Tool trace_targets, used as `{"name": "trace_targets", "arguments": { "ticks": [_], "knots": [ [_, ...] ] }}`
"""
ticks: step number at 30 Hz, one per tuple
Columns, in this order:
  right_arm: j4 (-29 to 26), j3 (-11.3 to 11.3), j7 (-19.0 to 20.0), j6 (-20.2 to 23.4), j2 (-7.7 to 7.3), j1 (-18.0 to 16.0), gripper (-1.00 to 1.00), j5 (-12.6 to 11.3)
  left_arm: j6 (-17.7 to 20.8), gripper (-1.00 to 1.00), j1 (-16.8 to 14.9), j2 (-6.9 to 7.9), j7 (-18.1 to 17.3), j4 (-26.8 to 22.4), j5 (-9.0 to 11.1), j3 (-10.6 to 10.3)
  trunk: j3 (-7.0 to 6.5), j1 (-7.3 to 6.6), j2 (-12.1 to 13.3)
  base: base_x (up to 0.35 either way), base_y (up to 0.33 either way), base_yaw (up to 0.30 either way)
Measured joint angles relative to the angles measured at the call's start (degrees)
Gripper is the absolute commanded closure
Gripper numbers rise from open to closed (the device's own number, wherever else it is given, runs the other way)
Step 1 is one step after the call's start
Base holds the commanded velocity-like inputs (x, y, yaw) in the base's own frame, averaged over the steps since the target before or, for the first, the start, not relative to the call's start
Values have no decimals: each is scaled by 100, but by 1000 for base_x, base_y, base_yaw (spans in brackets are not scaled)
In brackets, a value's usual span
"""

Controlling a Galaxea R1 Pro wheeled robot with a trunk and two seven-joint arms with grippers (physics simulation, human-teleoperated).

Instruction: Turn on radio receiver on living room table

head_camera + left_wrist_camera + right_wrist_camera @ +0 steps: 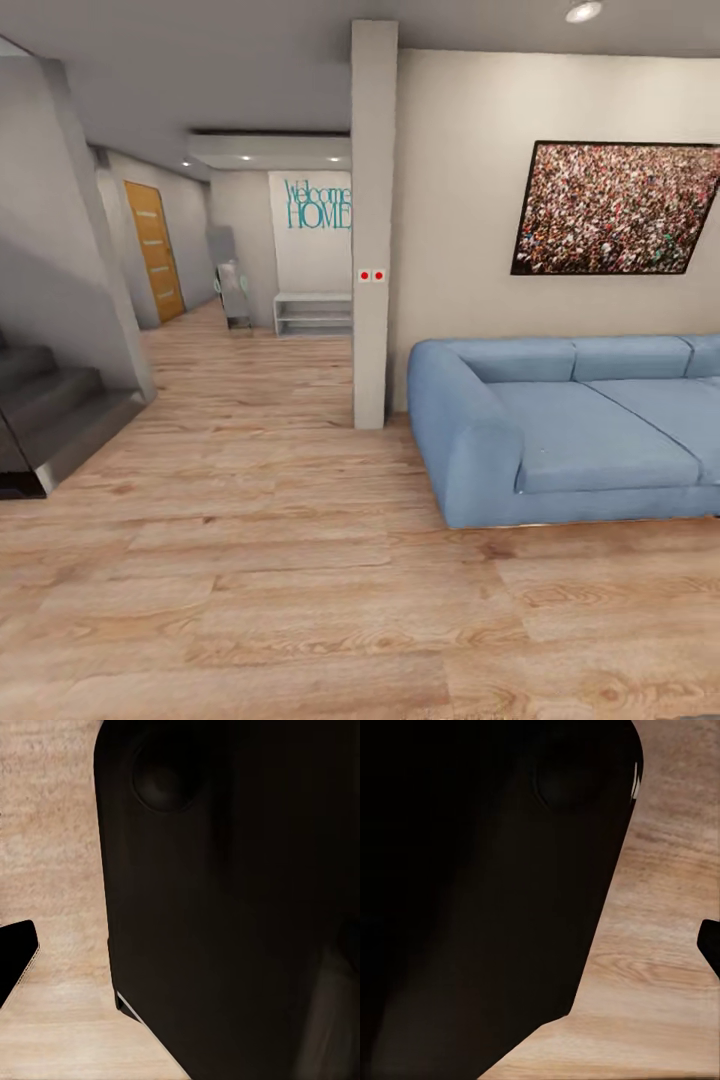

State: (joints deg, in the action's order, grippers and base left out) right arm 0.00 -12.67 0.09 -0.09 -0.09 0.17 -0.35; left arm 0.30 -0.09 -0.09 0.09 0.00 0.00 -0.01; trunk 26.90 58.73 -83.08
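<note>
- Head view: the radio and its table are not before me. What I have of the living room is the blue sofa point(570, 430), so I judge the table lies further on, past the sofa's far end or in front of its seat.
- Using the sofa as my marker: its rounded arm faces me, with the grey pillar point(372, 220) just beside that arm and a little behind it. A framed picture point(615, 208) hangs on the wall above the sofa's back.
- The step in hand, as I judge it, is driving and looking. To do it well I should turn towards the sofa's seat side and bring the table into sight before I reach for anything.
- My claws: in each wrist view a large dark body sits close to the lens over the wood floor point(52, 870), and I cannot tell how far either claw is open or whether it holds anything.
- Edges to mind: the sofa's arm corner and the pillar form the tightest spot. The dark stairs point(50, 410) stand well apart from the sofa, across the floor.
- Open room: bare planks spread wide in front of the sofa, and a hallway runs back beyond the pillar to an orange door point(154, 250) and a white shelf point(313, 312).
</note>
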Motion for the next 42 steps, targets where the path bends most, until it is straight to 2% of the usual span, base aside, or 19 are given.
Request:
{"name": "trace_targets", "arguments": {
  "ticks": [42],
  "knots": [
    [0, 0, 0, 0, 0, 0, -100, 28, -38, -100, 0, 0, 4, 0, 9, 10, 0, 0, 0, 1, 0, -279]
  ]
}}
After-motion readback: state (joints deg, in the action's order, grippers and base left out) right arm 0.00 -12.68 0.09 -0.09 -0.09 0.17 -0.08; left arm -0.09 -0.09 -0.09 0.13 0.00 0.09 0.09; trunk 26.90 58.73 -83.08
